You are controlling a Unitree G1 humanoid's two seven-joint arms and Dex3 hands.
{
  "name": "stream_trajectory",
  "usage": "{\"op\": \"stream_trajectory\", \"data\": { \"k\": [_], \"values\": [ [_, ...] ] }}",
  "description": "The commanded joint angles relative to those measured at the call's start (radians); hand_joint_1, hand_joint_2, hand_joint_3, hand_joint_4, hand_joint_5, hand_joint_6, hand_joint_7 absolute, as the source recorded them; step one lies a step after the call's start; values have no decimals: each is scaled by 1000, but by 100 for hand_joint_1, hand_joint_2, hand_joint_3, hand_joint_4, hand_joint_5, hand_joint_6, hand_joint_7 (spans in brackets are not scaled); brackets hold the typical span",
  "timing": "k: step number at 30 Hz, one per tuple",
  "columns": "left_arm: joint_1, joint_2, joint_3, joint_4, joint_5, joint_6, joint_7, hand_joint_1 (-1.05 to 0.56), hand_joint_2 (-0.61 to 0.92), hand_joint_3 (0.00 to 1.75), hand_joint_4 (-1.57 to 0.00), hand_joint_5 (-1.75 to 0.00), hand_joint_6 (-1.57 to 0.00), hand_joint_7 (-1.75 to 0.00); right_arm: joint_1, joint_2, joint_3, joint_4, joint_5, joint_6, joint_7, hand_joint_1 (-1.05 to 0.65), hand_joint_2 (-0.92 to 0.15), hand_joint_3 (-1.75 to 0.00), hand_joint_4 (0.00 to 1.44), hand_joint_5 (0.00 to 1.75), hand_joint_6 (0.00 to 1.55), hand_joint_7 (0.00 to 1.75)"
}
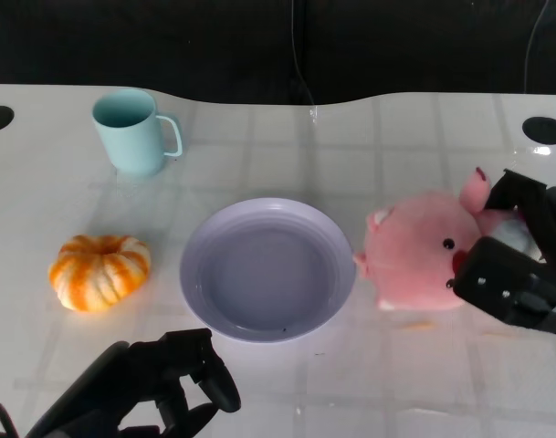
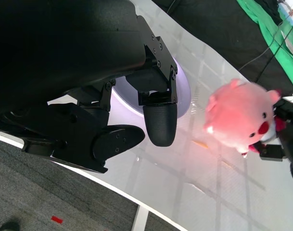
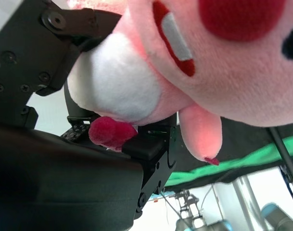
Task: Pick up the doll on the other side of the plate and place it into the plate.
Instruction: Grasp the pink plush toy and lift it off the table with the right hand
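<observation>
A pink plush doll (image 1: 422,262) with a red nose sits just right of the lavender plate (image 1: 201,274), its ear close to the rim. My right hand (image 1: 519,260) grips the doll's body from the right; in the right wrist view the doll (image 3: 194,62) fills the frame with black fingers (image 3: 64,43) clamped around its white belly. My left hand (image 1: 159,388) rests low at the near edge, below the plate, fingers curled and holding nothing. The left wrist view shows that hand (image 2: 136,106) before the plate (image 2: 184,91) and the doll (image 2: 242,115) beyond it.
A teal mug (image 1: 133,132) stands at the back left. An orange-and-white pumpkin (image 1: 99,271) lies left of the plate. Two dark round holes (image 1: 543,130) mark the table's far corners. The table's curved back edge meets a black backdrop.
</observation>
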Motion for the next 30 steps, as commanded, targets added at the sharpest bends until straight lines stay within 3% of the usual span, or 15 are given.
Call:
{"op": "stream_trajectory", "data": {
  "k": [1,15,19,25,30],
  "values": [
    [8,12,3,-5,-2,2,-2,-8,82,67,-59,-158,-61,-129,10,-3,-25,-48,25,1,16,-21,-28,-146,94,175,82,175],
    [-13,9,-17,26,12,-11,5,-10,82,67,-58,-159,-61,-128,-11,49,-27,-240,55,55,148,-14,-29,-143,94,175,80,175],
    [-16,1,-27,30,19,-10,11,-11,81,67,-59,-158,-62,-127,-29,91,-1,-272,41,82,181,-13,-28,-142,94,175,79,175],
    [-13,-4,-36,26,20,-4,8,-13,80,69,-61,-166,-62,-127,-58,138,33,-278,16,102,199,-13,-33,-130,94,175,77,175],
    [-15,-9,-47,31,20,-15,7,-12,81,68,-61,-169,-61,-126,-129,215,71,-207,-1,123,203,-15,-38,-127,93,175,76,175]
  ]
}}
